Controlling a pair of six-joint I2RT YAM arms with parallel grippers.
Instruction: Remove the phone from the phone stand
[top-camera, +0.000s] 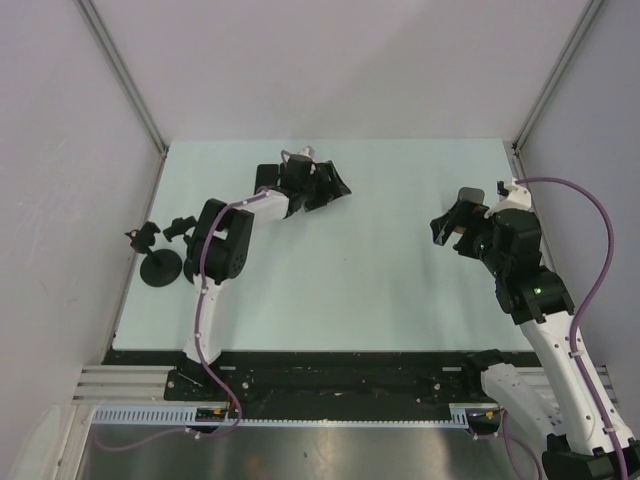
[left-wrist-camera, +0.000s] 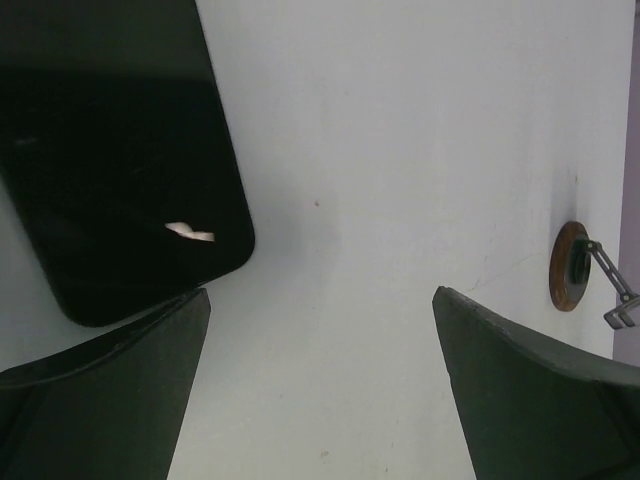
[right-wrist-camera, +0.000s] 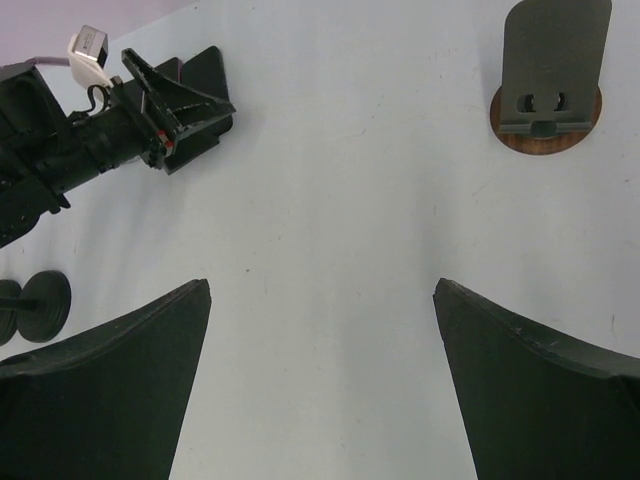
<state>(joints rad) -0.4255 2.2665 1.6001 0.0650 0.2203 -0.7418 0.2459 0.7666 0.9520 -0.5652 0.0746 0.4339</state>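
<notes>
We judge the removal done: the phone (left-wrist-camera: 120, 150) lies flat on the table (left-wrist-camera: 400, 150), beside the left gripper (left-wrist-camera: 320, 300), whose jaws stand wide and empty; the phone stand (right-wrist-camera: 548, 70) is bare. Likewise the right gripper (right-wrist-camera: 320, 290). Next, we lift clear without nudging the phone.

No readable text, numbers, brands or signs in any view.

- phone (left-wrist-camera: 120, 150): screen dark and blank, only a small pale glare spot, no logo or characters showing.
- phone stand (right-wrist-camera: 553, 60): plain dark back plate on a round brown base, no print visible.
- small white block (right-wrist-camera: 88, 45) on the left arm (right-wrist-camera: 60, 155): might carry a label, but it is too small and blurred to tell.
- table (top-camera: 350, 290): plain pale surface, no markings that can be read.
</notes>
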